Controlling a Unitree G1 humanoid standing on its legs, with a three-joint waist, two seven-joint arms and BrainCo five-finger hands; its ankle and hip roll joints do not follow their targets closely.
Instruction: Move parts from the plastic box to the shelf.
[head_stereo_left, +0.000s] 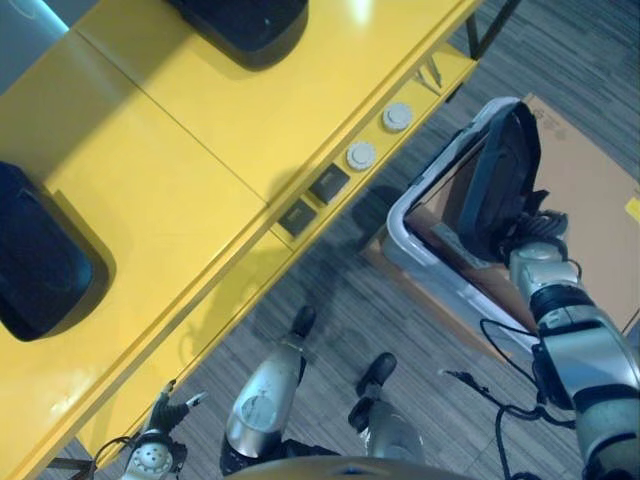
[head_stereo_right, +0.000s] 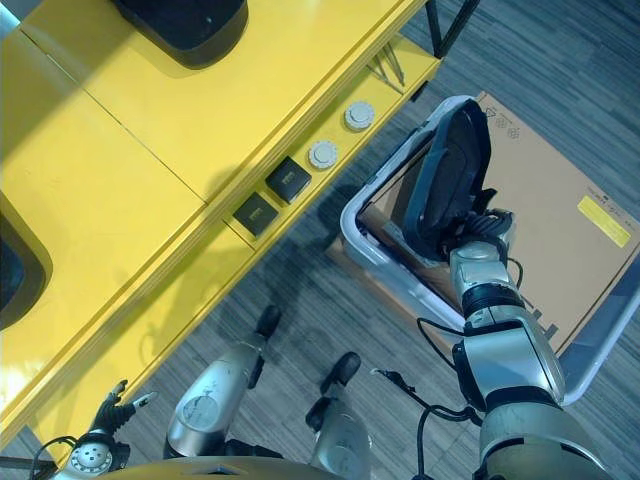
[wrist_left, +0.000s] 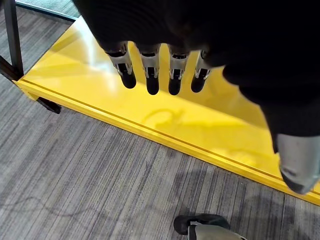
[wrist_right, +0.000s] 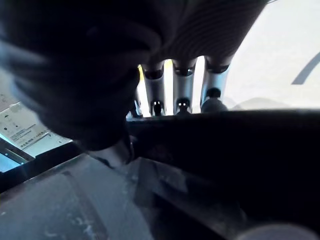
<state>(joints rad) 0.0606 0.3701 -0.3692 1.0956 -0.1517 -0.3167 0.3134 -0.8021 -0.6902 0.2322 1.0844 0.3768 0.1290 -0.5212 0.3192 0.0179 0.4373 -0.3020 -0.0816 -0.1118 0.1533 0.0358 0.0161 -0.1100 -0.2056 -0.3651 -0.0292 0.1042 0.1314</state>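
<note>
Yellow shelf (head_stereo_left: 200, 180) carries two black parts; beside it the plastic box (head_stereo_right: 365, 250) sits on cardboard. Inside the box, the right hand (head_stereo_right: 478, 235) curls its fingers over a black part (head_stereo_right: 445, 180), while the left hand (wrist_left: 160, 65) hangs with straight fingers beside the shelf's lower level.

- Shelf (head_stereo_left: 200, 180): yellow, smooth, shiny, looks like painted metal.
- Black parts (head_stereo_left: 245, 25) on shelf top: smooth, dull plastic look.
- Plastic box (head_stereo_right: 375, 255): pale grey, smooth, a bit shiny.
- Big black part (head_stereo_right: 445, 180) in box: matt, dark plastic.
- Cardboard (head_stereo_right: 560, 240) in the box: brown, flat, paper-like, dull.
- Floor (wrist_left: 90, 190): grey carpet, rough, stripy.
- Round white caps (head_stereo_left: 361, 155): smooth plastic.
</note>
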